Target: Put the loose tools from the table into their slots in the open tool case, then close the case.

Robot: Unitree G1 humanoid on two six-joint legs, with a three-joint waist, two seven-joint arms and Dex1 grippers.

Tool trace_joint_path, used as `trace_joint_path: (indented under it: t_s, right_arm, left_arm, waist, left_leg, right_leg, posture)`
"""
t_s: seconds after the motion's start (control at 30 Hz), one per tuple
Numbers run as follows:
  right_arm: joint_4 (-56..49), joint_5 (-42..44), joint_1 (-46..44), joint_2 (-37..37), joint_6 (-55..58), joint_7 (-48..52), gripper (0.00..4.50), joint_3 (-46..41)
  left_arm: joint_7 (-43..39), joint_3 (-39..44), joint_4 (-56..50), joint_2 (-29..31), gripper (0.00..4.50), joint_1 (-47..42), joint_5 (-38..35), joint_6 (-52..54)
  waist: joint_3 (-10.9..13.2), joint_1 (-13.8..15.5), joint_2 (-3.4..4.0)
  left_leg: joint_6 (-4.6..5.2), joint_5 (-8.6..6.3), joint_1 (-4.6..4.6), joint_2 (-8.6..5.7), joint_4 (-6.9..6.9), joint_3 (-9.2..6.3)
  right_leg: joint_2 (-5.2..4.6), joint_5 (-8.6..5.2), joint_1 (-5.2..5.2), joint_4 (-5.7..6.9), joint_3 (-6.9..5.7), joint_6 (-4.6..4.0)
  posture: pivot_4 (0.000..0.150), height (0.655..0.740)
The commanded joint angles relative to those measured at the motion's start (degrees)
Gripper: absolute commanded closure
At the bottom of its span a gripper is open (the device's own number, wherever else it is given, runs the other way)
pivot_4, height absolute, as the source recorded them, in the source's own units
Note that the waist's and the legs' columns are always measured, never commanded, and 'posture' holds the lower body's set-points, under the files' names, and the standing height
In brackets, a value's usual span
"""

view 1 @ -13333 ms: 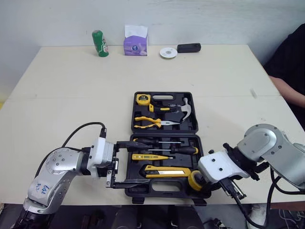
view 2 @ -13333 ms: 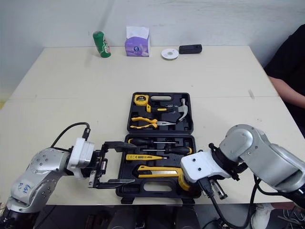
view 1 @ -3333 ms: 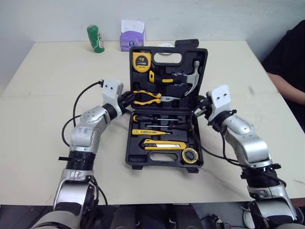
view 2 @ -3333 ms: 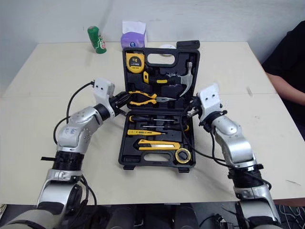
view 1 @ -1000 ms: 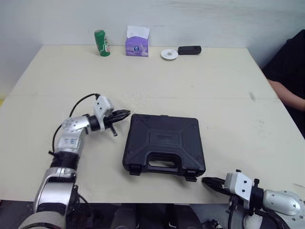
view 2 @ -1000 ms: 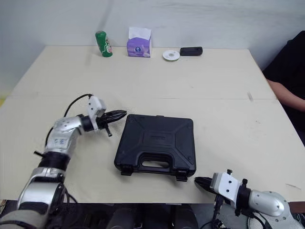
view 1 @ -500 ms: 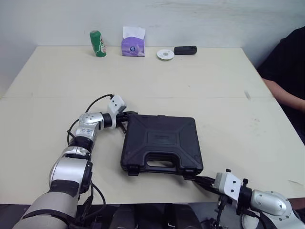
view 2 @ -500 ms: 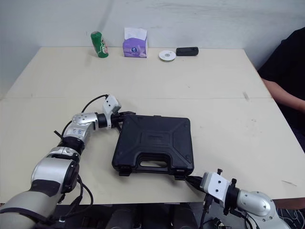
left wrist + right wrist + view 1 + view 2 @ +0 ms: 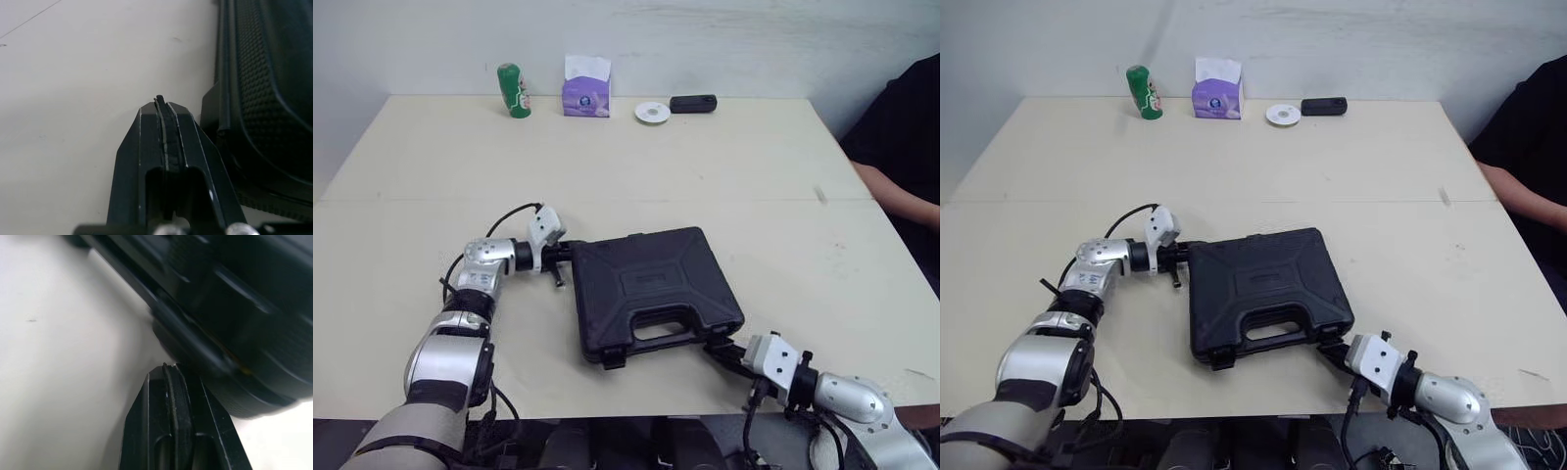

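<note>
The black tool case (image 9: pixel 651 289) lies shut on the table, turned askew, with its handle and two latches facing the near edge. My left gripper (image 9: pixel 570 250) is shut, its tip against the case's far left corner; the left wrist view shows the closed fingertips (image 9: pixel 161 101) beside the ribbed case wall (image 9: pixel 264 78). My right gripper (image 9: pixel 716 345) is shut and empty, its tip touching the case's near right corner by a latch. In the right wrist view that gripper (image 9: pixel 169 367) sits against the case's edge (image 9: pixel 230 308).
Along the far edge stand a green can (image 9: pixel 512 90), a purple tissue box (image 9: pixel 586 86), a white disc (image 9: pixel 652 112) and a small black device (image 9: pixel 692 102). A person in black (image 9: pixel 901 137) sits at the right side. The table's front edge (image 9: pixel 636 406) is close to my right gripper.
The case has swung counterclockwise: its near right corner moved away from me and to the right, with my right gripper following. My left gripper stayed at the far left corner.
</note>
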Motion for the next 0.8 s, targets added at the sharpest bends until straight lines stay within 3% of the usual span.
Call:
trace_joint_path:
  t_s: [0.03, 0.43, 0.8]
  right_arm:
    - [4.64, -2.63, -1.69, 0.33, 0.63, -2.15, 4.42, -0.67]
    - [9.14, -5.52, -6.42, 2.01, -0.38, -5.01, 4.42, 0.03]
    - [10.11, -5.30, -6.23, 1.58, 0.70, -7.37, 4.42, -2.02]
  left_arm:
    - [-3.49, -0.37, -5.85, 0.51, 4.50, 3.66, -1.08, 0.56]
    - [-3.01, 0.45, -29.42, 2.98, 4.50, 17.20, -5.18, 8.70]
    - [0.49, -0.05, -39.81, 2.41, 4.50, 25.04, -6.66, 12.69]
  waist:
    - [0.00, 0.05, 0.00]
    - [-0.01, -0.02, 0.01]
    - [-0.02, 0.07, 0.02]
  left_leg:
    - [0.00, 0.00, 0.03, -0.01, 0.00, 0.01]
    - [0.00, -0.02, 0.14, -0.01, -0.03, 0.00]
    - [0.02, -0.07, 0.17, -0.03, -0.05, -0.01]
  right_leg:
    - [-0.02, 0.00, 0.02, 0.01, 0.03, 0.00]
    - [-0.11, -0.01, 0.11, 0.04, 0.16, -0.01]
    - [-0.19, -0.01, 0.15, 0.01, 0.16, -0.01]
  posture:
    - [0.150, 0.7400]
    - [0.150, 0.7400]
    - [0.150, 0.7400]
